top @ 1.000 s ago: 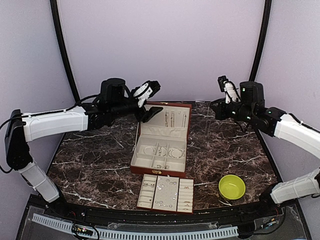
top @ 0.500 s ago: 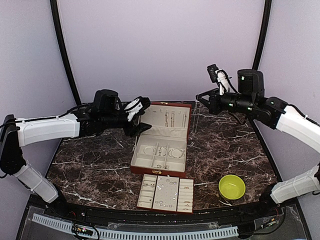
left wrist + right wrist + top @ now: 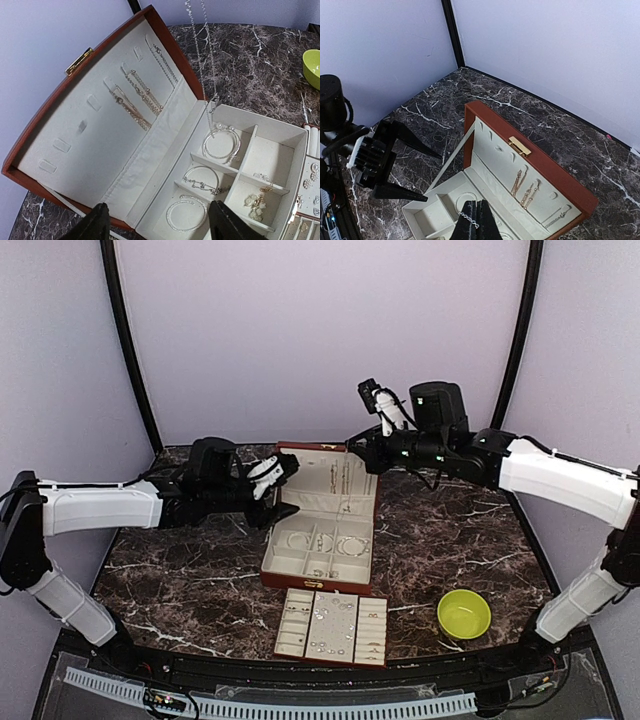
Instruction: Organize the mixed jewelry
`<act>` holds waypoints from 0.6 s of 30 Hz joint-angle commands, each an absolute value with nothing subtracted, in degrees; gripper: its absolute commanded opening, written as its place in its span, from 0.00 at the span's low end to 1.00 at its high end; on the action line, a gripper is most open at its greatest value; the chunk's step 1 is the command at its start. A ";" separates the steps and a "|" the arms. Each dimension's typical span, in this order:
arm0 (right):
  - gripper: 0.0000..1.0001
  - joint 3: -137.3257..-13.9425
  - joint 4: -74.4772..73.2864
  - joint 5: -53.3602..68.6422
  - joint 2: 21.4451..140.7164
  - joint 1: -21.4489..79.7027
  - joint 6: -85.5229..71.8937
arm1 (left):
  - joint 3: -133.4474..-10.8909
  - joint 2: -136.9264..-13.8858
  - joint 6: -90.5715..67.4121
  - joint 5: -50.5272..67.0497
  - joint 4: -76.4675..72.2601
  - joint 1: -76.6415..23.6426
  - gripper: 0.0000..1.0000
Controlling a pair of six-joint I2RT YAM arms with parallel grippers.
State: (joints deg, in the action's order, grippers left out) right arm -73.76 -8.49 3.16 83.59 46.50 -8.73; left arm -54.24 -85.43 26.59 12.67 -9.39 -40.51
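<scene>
My right gripper [image 3: 352,446] hovers over the upright lid of the open reddish-brown box [image 3: 312,586]. It is shut on a thin silver chain [image 3: 468,220]. That chain [image 3: 198,60] hangs in two strands down toward a rear compartment holding a beaded bangle [image 3: 221,144]. My left gripper [image 3: 285,487] stands open just left of the box at lid height, with nothing between its fingers [image 3: 98,223]. Other chains [image 3: 135,97] hang on the lid's cream lining. Small silvery rings and studs lie on the compartment tray [image 3: 332,650] in front of the box.
A yellow-green bowl [image 3: 464,613] sits at the front right of the dark marble table [image 3: 180,570]. Black frame posts rise at the back left and back right. Two more bangles [image 3: 186,215] lie in the box's compartments.
My right arm has swung left from the back right corner to above the box lid, carrying the chain. My left gripper has dropped lower and drawn back slightly, staying open.
</scene>
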 commanded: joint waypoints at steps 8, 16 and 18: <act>0.00 -81.64 -3.16 -4.49 92.05 48.25 -9.14 | -53.94 -87.21 31.65 12.18 -13.66 -40.47 0.69; 0.00 -85.11 -3.05 -5.85 95.84 48.30 -7.11 | -51.20 -89.16 34.79 14.40 -19.36 -40.49 0.67; 0.00 -85.57 -2.92 -6.64 96.36 48.29 -6.87 | -50.88 -89.84 36.36 13.30 -20.40 -40.49 0.67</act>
